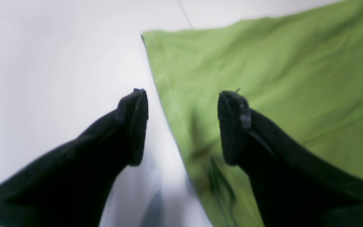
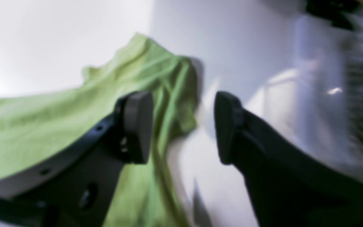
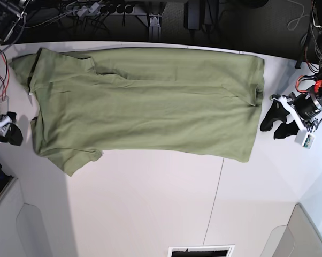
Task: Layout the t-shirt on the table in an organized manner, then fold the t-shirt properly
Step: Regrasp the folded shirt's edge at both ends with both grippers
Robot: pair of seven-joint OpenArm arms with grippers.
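The olive-green t-shirt (image 3: 150, 101) lies spread flat across the far half of the white table (image 3: 150, 203), its sleeves toward the view's left and its hem toward the right. My left gripper (image 3: 273, 127) hovers just off the hem end. In the left wrist view it (image 1: 183, 126) stands open above the t-shirt's (image 1: 279, 78) edge, one finger over cloth and the other over bare table (image 1: 43, 63). My right gripper (image 3: 12, 135) sits off the sleeve end. In the blurred right wrist view it (image 2: 183, 126) is open and empty, above a rumpled part of the t-shirt (image 2: 27, 126).
A thin dark seam (image 3: 217, 187) crosses the tabletop. Grey bins sit at the near corners (image 3: 22, 225) (image 3: 303, 235), and a dark slot (image 3: 201, 250) marks the near edge. Cables and equipment (image 3: 123, 10) line the far edge.
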